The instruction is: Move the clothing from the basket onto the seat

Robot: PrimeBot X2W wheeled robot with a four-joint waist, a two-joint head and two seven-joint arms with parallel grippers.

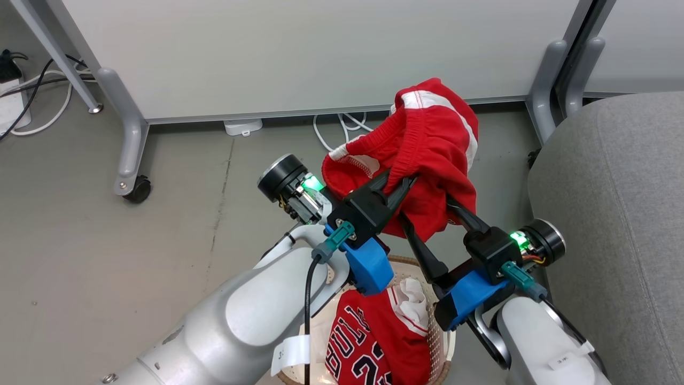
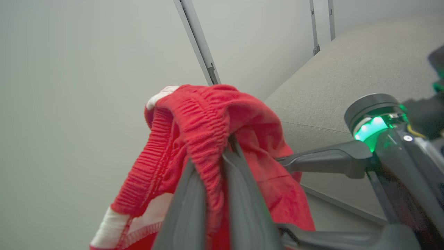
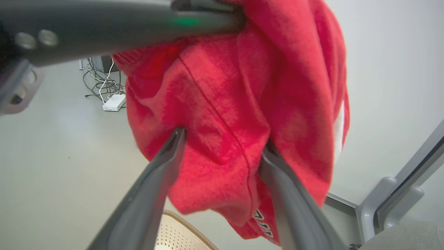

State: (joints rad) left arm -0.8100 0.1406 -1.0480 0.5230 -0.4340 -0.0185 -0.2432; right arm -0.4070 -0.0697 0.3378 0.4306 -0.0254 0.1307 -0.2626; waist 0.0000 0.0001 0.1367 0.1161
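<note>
Pinched shut in my left gripper [image 1: 406,182], the shorts [image 1: 427,133] hung against my wide-open right gripper [image 3: 223,139], which might have snagged them short of the seat [image 1: 614,214] at right.

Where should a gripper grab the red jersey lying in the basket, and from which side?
Grip the bunched white-trimmed fold of the jersey, which stands proud of the flat lettered part. Come from above: the basket rim walls it in.

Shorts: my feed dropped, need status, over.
Left gripper shut on shorts, raised over basket. Right gripper open, fingers straddling the cloth. Jersey in basket. Seat to the right.
</note>
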